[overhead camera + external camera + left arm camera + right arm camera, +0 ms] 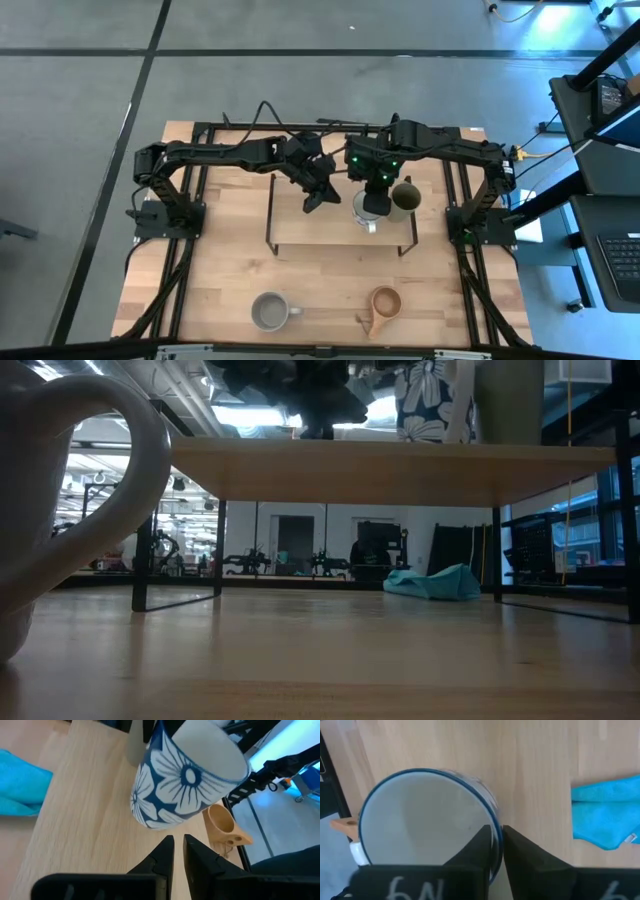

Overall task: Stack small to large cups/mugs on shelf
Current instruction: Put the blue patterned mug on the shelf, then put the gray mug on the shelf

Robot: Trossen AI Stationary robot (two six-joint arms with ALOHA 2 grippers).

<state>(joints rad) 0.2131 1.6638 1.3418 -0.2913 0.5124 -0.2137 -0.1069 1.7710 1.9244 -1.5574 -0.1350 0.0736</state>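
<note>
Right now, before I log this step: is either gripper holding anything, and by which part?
The right gripper pinches the blue-and-white floral mug by its rim, one finger inside, one outside, above the shelf. The left gripper beside it holds nothing.

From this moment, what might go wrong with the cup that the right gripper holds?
The right gripper pinches only the rim of the flowered cup, so it may tilt or slip. The olive-green cup stands close beside it and might be knocked. The left gripper hovers near over the shelf; the arms might touch.
</note>
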